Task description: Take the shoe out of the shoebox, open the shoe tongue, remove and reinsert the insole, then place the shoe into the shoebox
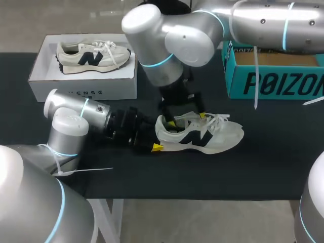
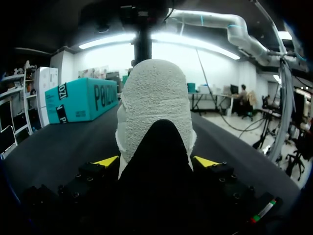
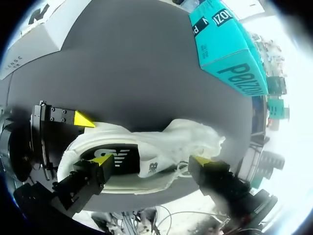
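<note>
Cream shoe (image 1: 202, 134) with a dark logo stands upright mid-table (image 1: 228, 172). Left gripper (image 2: 156, 161) clamps its heel. Right gripper (image 3: 152, 160) hangs over its collar, spread wide and holding nothing. White shoebox (image 1: 81, 88) behind holds a second shoe (image 1: 93, 56); teal box (image 1: 273, 81) nearby.

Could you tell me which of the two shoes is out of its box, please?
The shoe on the black table, its heel held by the left gripper; the other shoe lies in the white box.

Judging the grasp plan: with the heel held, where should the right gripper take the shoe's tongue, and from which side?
Probably the free top edge of the tongue, from above: the shoe stands upright, the left gripper clamps its heel, and laces cover it lower down.
</note>
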You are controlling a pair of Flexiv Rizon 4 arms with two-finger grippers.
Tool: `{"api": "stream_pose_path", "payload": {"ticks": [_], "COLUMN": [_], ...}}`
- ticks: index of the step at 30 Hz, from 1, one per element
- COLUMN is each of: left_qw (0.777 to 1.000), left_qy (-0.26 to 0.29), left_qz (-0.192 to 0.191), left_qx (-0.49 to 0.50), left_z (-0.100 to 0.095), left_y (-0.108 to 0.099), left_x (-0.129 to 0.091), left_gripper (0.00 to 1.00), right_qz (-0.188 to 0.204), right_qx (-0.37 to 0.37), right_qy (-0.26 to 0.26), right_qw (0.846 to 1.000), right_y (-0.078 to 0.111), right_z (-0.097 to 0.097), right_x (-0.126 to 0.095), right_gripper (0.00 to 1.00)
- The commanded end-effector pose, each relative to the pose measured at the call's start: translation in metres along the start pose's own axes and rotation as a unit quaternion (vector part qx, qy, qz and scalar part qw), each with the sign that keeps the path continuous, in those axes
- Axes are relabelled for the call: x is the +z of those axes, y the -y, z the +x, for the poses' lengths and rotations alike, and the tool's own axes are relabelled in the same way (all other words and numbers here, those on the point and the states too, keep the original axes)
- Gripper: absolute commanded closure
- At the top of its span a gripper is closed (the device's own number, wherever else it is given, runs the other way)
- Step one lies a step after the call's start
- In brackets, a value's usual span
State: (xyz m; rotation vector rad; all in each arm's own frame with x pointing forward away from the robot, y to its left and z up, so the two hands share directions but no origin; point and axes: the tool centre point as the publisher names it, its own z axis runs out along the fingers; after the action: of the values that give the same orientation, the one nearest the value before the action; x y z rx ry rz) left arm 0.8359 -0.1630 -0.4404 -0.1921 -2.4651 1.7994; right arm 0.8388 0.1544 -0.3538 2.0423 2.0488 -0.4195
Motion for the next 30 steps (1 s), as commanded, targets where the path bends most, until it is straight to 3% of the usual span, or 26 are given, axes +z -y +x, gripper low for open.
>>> {"api": "stream_pose_path", "payload": {"ticks": [1,4,20,30], "left_qw": [1.0,1.0,1.0,1.0], "left_qy": [0.0,0.0,0.0,0.0], "left_qz": [0.0,0.0,0.0,0.0], "left_qx": [0.0,0.0,0.0,0.0], "left_z": [0.001,0.001,0.001,0.001], "left_y": [-0.007,-0.007,-0.007,-0.007], "left_x": [0.002,0.002,0.002,0.002], "left_gripper": [1.0,1.0,1.0,1.0], "right_qz": [0.01,0.012,0.002,-0.015], "right_qx": [0.0,0.002,0.014,0.029], "right_qy": [-0.004,-0.007,0.001,0.003], "right_qw": [1.0,1.0,1.0,0.999], "right_y": [-0.001,0.001,0.009,0.009], "right_z": [0.004,0.001,-0.021,-0.05], "right_x": [0.011,0.015,-0.005,-0.025], "right_gripper": [0.43,0.98,1.0,1.0]}}
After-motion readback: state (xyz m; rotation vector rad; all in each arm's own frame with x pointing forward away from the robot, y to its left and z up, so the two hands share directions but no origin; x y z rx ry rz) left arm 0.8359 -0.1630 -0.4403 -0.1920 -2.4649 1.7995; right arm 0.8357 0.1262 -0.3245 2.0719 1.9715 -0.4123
